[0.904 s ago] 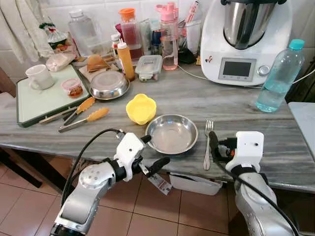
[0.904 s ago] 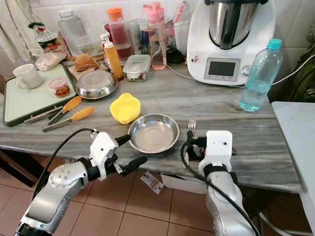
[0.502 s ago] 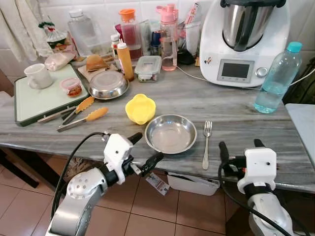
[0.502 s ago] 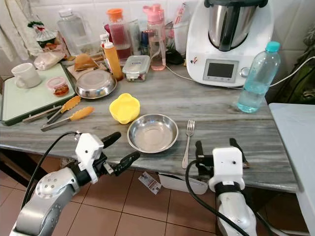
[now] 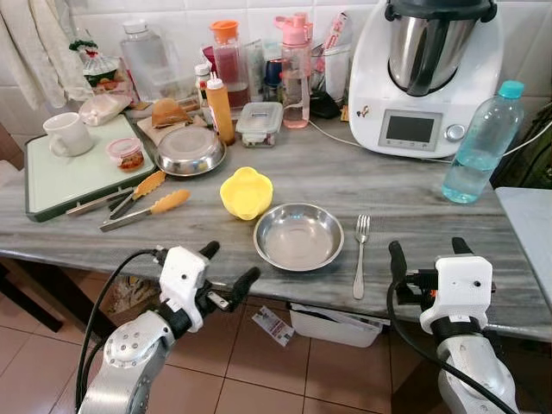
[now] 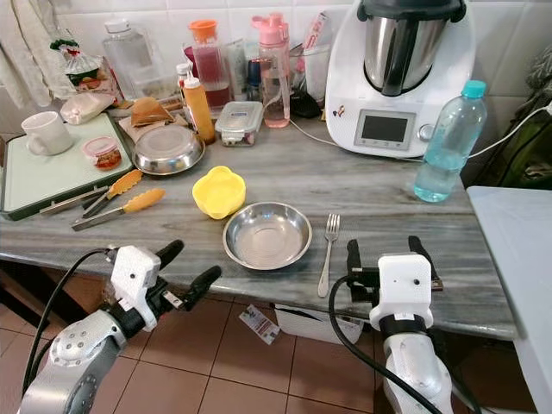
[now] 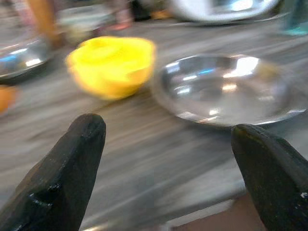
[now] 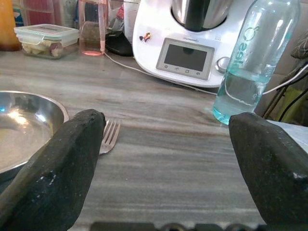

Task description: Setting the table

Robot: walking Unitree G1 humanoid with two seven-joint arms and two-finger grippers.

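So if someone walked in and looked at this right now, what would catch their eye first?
Probably the place setting at the counter's near edge: a steel bowl with a fork beside it on the robot's right, and a yellow cup just behind it. Both end effectors, left and right, hover open at that edge, holding nothing. A big white kitchen machine stands at the back.

Two silver arms, white wrist housings, long black fingers.
Left gripper (image 5: pixel 226 263): white boxy block with small dark screw holes, rounded matte black fingers (image 7: pixel 62 175), black cable looping back to a shiny silver elbow joint. Right gripper (image 5: pixel 423 251): same white block with one dark screw dot, black cable curving beneath, silver forearm below.
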